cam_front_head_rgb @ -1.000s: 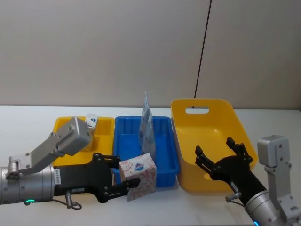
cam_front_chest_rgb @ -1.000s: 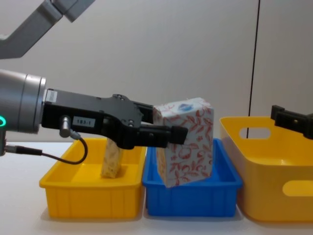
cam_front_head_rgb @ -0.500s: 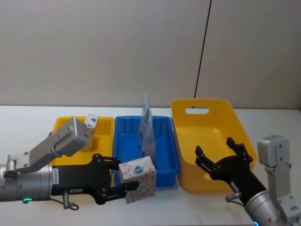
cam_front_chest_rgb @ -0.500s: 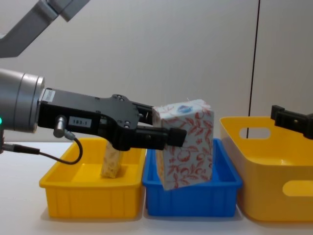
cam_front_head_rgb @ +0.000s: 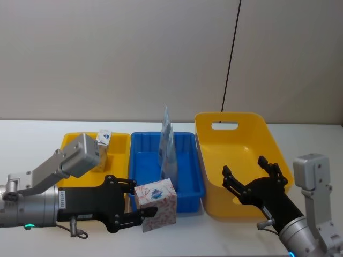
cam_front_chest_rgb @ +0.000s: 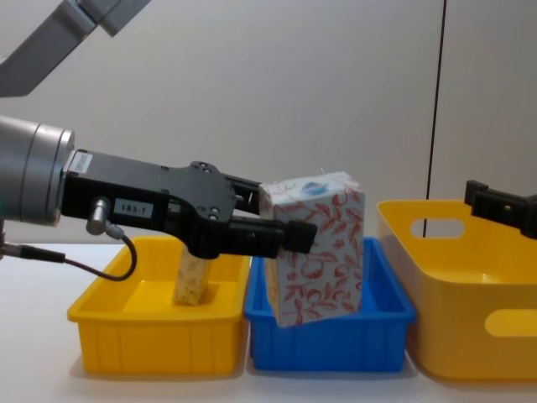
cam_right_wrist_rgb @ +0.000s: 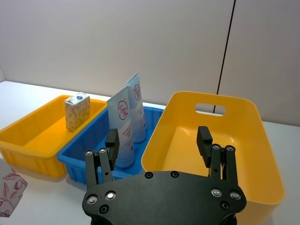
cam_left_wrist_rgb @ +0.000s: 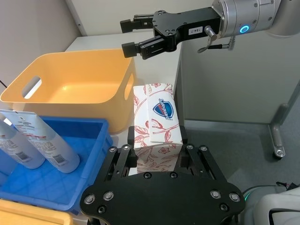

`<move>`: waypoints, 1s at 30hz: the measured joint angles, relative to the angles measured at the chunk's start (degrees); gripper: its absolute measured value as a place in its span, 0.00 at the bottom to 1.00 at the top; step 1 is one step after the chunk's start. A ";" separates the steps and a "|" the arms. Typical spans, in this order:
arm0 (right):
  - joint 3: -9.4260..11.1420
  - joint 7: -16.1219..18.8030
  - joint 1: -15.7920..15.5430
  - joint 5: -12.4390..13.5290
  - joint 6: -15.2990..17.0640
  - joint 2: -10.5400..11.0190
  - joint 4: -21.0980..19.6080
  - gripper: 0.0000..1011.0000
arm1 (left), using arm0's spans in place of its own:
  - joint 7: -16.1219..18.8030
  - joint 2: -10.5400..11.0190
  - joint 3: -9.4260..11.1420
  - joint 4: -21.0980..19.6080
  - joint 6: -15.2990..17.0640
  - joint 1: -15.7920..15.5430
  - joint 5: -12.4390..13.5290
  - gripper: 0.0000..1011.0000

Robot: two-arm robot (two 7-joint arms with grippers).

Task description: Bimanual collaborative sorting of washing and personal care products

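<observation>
My left tool (cam_front_head_rgb: 143,199) is black. The pack (cam_front_chest_rgb: 323,243) is white with red-orange leaf print and a blue mark. The pouches (cam_front_head_rgb: 168,142) are pale blue and white. I see a blue bin (cam_front_head_rgb: 146,160) and two yellow bins (cam_front_head_rgb: 118,152) (cam_front_head_rgb: 241,142).

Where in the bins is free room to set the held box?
The big yellow tub is bare, the right gripper open at its front. The small yellow bin is free before its one box. The blue bin is tightest: two tubes stand in it.
</observation>
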 joint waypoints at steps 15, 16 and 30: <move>-0.32 5.46 1.69 0.72 -3.13 1.43 1.76 0.99 | -0.28 0.12 0.18 0.18 -0.10 -0.27 -0.11 0.42; -0.33 6.00 1.87 0.87 -3.32 1.56 1.92 0.99 | -0.29 0.13 0.19 0.20 -0.11 -0.27 -0.11 0.42; -1.06 17.93 6.73 4.85 -6.29 4.87 6.47 0.99 | -0.37 0.18 0.24 0.24 -0.15 -0.34 -0.12 0.42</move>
